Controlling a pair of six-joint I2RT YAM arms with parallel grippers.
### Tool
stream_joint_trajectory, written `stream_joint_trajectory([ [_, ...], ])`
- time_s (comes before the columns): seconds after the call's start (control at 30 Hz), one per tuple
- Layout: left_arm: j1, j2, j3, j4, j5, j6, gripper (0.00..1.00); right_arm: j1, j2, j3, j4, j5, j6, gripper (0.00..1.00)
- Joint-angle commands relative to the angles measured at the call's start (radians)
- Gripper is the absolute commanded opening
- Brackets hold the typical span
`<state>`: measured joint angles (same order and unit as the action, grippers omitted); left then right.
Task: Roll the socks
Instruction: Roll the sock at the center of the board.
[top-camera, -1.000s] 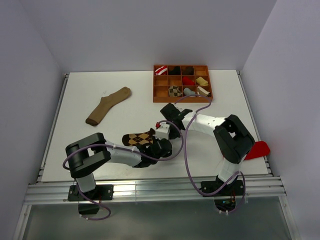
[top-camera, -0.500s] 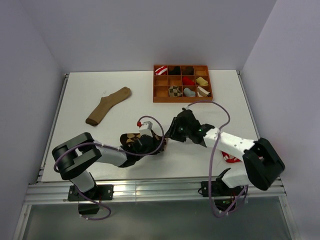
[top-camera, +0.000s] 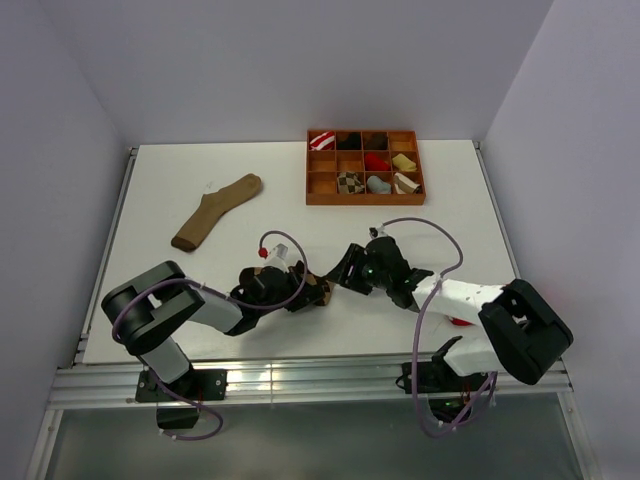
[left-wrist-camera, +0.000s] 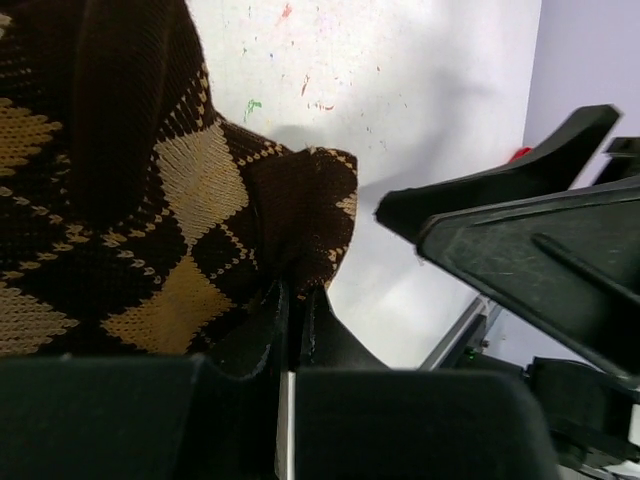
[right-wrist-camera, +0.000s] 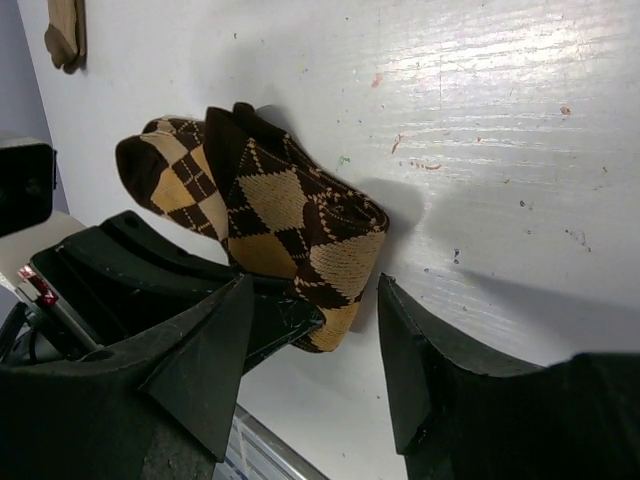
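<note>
The argyle sock lies folded over itself on the white table, well in front of the wooden tray and a little left of the tray's left edge. The left jaws are pressed together on a fold of its dark brown and tan knit, and the left arm reaches in from far to the tray's front-left. The right jaws stand wide apart and hold nothing. They face the sock's folded end, which lies just before the gap between them, and the right arm stretches low across the table in front of the tray. A long tan sock lies flat well to the left of the tray. Inside the tray, a small grey sock sits rolled in a front-row compartment, with a checked brown one in the compartment just to its left.
</note>
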<state>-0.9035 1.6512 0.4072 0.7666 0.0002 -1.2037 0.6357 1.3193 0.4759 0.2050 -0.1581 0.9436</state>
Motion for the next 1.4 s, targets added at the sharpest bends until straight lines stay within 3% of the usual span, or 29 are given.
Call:
stream_joint_trajectory([
  [0.0,0.005,0.022,-0.024,0.023,0.044,-0.051,0.01,-0.005,0.033,-0.025,0.142,-0.03,0.033,0.6],
  [0.17,0.015,0.035,-0.038,0.046,0.053,-0.076,0.01,-0.004,0.089,-0.065,0.235,-0.05,0.076,0.6],
  [0.6,0.018,0.062,-0.067,0.106,0.069,-0.122,0.01,-0.005,0.25,-0.112,0.387,-0.104,0.129,0.47],
  [0.73,0.018,0.082,-0.082,0.149,0.08,-0.143,0.01,-0.005,0.302,-0.122,0.448,-0.126,0.142,0.38],
  [0.83,0.02,0.102,-0.09,0.178,0.093,-0.152,0.01,-0.005,0.311,-0.115,0.444,-0.127,0.126,0.25],
  [0.97,0.02,0.114,-0.087,0.175,0.096,-0.139,0.01,-0.005,0.244,-0.051,0.267,-0.08,0.058,0.0],
  [1.07,0.02,0.092,-0.052,0.1,0.081,-0.099,0.06,-0.005,0.201,0.036,0.078,-0.023,-0.005,0.0],
  [1.23,0.017,0.012,0.001,-0.108,0.015,-0.004,0.39,0.012,0.196,0.202,-0.226,0.09,-0.094,0.0],
  [1.3,0.014,-0.045,0.019,-0.17,-0.041,0.044,0.48,0.024,0.213,0.282,-0.349,0.138,-0.114,0.0],
  [1.37,-0.001,-0.1,0.05,-0.273,-0.095,0.097,0.51,0.044,0.244,0.358,-0.456,0.157,-0.124,0.0],
])
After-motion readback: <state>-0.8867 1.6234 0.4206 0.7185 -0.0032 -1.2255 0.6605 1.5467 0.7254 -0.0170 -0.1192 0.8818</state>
